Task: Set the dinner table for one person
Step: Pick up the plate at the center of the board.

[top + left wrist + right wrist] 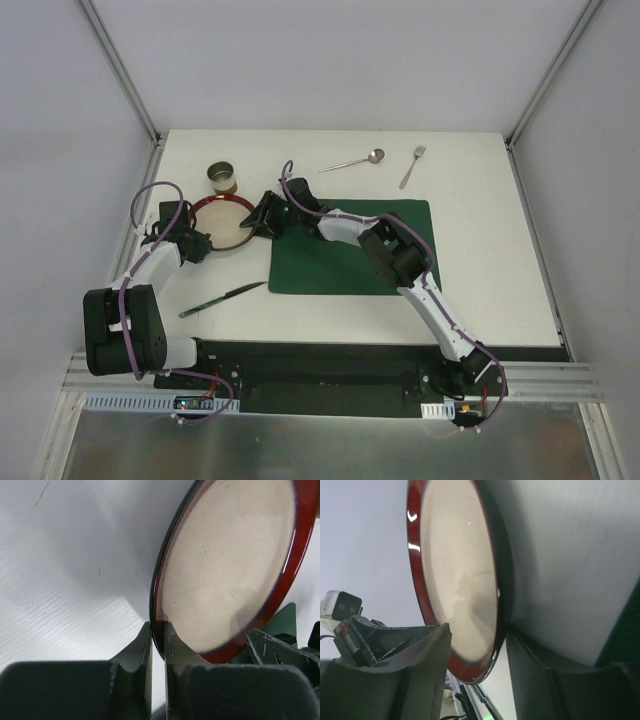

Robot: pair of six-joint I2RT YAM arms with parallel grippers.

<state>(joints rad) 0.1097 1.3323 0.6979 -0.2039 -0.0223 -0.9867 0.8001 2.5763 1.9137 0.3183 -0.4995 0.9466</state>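
A round plate (224, 222) with a red rim and beige face lies on the white dinner table (480, 280), left of the dark green placemat (350, 250). My left gripper (203, 243) is shut on the plate's near-left rim; in the left wrist view both fingers pinch the rim (158, 627) of the plate (225, 570). My right gripper (258, 220) is at the plate's right edge. In the right wrist view its jaws (479, 630) straddle the rim of the plate (460, 575), one finger under it, still apart.
A small round tin (223, 178) stands behind the plate. A spoon (352, 161) and a fork (412, 166) lie at the back of the table. A knife (222, 299) lies near the front left. Metal frame rails edge the table.
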